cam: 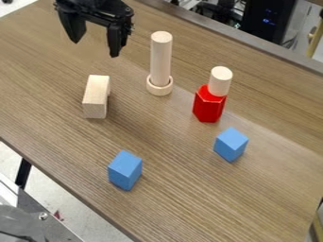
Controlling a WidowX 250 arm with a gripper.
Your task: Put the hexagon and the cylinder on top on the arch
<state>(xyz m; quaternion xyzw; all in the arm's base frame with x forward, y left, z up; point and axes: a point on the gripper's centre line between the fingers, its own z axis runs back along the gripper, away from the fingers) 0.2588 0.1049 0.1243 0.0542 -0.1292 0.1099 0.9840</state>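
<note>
Though your spread fingers (116, 41) hang far from the hexagonal prism (208, 105), grip its likely stiff flats; the cylinder (220, 81) may topple.

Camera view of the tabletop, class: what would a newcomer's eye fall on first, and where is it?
Probably the glossy red hexagonal block, right of the picture's middle, with a pale wooden cylinder standing on top. Next might come the two blue blocks nearer the bottom, and the black two-finger gripper, hanging open at the upper left.
</note>
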